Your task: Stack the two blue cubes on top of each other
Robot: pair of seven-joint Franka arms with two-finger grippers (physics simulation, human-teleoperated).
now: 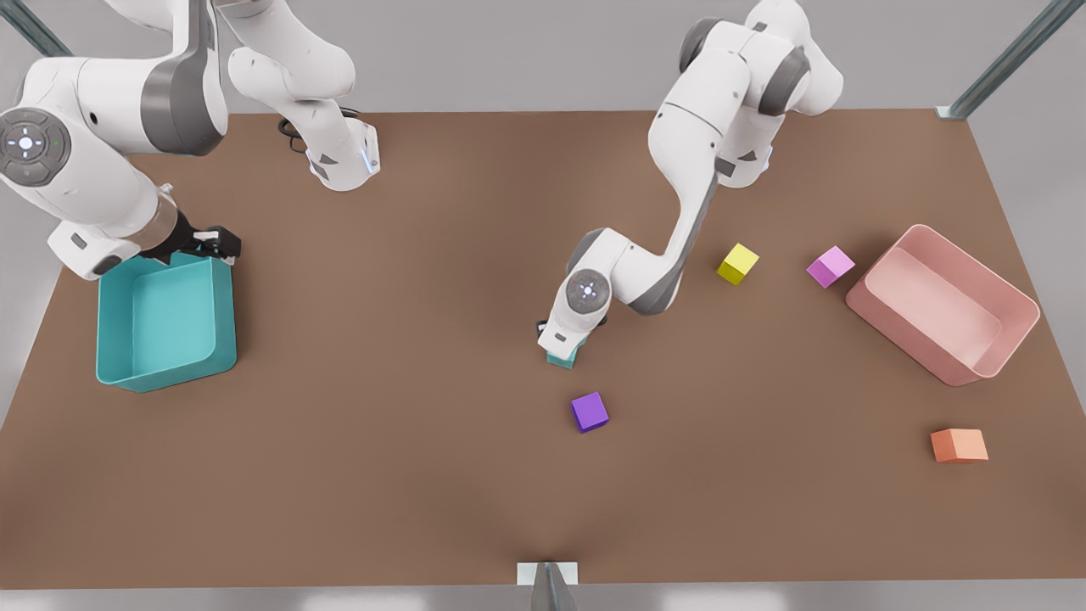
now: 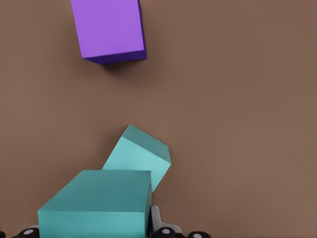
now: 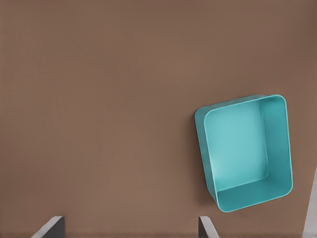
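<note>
Jaws of the left gripper (image 1: 563, 350) pinch one teal cube (image 2: 99, 203) above the tilted second teal cube (image 2: 143, 156), near the purple cube (image 1: 589, 412); the right gripper (image 1: 216, 244) waits with spread jaws over the teal bin (image 1: 110, 339).

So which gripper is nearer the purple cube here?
Left. The left gripper holds a blue cube close beside the purple cube; the right gripper waits far off above the teal bin.

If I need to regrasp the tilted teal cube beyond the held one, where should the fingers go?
Come from above and pinch two opposite flat side faces of the tilted teal cube, turning the wrist to match its skew. It sits rotated relative to the held teal cube, close beside it.
</note>
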